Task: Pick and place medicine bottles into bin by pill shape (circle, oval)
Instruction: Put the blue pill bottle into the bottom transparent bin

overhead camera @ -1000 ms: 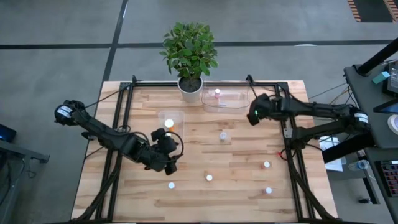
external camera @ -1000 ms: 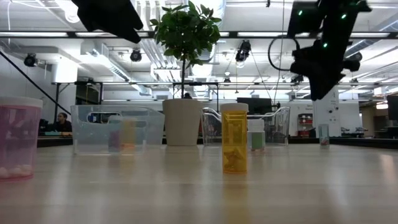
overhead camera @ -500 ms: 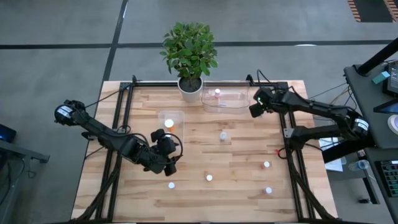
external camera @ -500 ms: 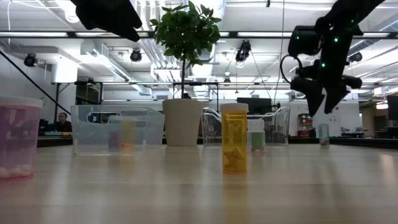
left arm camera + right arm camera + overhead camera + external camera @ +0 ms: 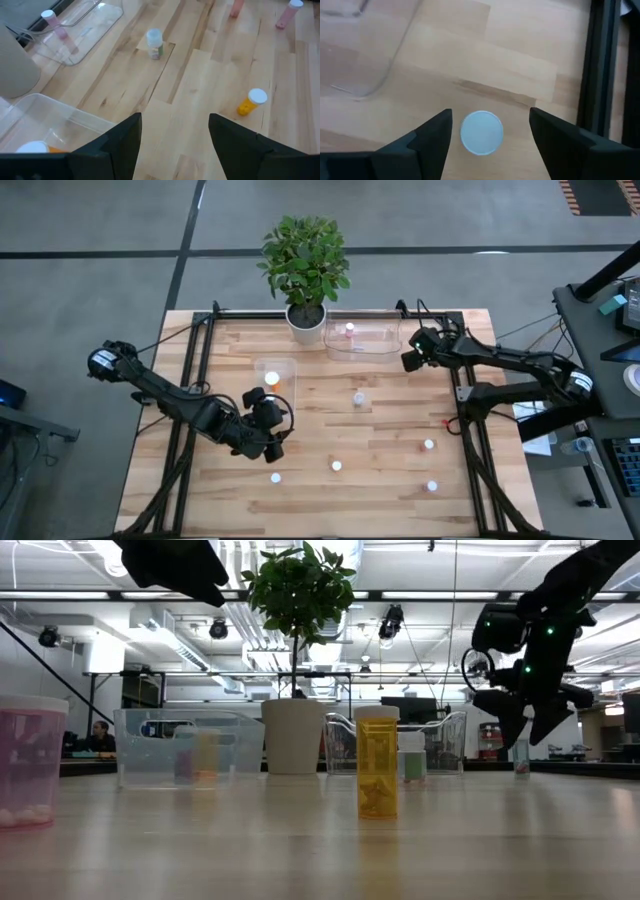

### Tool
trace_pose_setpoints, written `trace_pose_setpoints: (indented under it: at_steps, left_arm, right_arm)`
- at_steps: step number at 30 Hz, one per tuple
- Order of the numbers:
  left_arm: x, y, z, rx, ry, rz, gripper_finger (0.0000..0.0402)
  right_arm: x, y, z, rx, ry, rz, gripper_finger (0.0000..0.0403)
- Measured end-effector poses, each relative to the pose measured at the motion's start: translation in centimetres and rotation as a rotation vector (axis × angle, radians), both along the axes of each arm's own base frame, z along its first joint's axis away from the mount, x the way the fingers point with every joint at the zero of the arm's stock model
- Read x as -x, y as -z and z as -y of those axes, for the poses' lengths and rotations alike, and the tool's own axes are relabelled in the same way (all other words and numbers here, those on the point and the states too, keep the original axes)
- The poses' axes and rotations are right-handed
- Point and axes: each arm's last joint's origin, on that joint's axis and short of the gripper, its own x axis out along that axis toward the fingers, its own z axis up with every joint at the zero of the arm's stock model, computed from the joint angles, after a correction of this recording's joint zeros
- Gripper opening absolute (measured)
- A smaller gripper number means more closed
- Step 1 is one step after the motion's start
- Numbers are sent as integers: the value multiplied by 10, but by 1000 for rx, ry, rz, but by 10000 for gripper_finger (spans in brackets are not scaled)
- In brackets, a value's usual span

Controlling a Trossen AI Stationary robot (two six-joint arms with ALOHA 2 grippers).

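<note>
Small white-capped medicine bottles stand scattered on the wooden table (image 5: 230, 350). One shows as a round white cap (image 5: 481, 132) straight below my right gripper (image 5: 490, 112). That gripper is open, a finger on either side above the cap, and touches nothing. In the low view this small bottle (image 5: 520, 755) stands upright on the table under the gripper (image 5: 522, 725). My left gripper (image 5: 175, 117) hovers open and empty near the left clear bin (image 5: 276, 372). An orange bottle (image 5: 250, 102) stands upright ahead of it.
The far clear bin (image 5: 362, 338) holds a pink bottle (image 5: 349, 330); the left bin holds an orange one (image 5: 270, 378). A potted plant (image 5: 305, 270) stands at the far edge. Black frame rails (image 5: 602, 75) run close beside my right gripper. Other bottles (image 5: 359, 397) (image 5: 428, 444) stand mid-table and near right.
My right gripper has come down toward the small bottle by the right rail, shifting slightly toward the table's far right, and its fingers have opened. The bottles and my left arm have stayed still.
</note>
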Motion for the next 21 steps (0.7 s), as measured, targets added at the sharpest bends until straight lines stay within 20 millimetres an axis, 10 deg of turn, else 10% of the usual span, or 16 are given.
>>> trace_pose_setpoints:
  at_steps: [21]
  left_arm:
    - [0, 0, 0, -11, -8, 5, 215]
  right_arm:
    - [4, 10, -3, -8, -27, -27, 84]
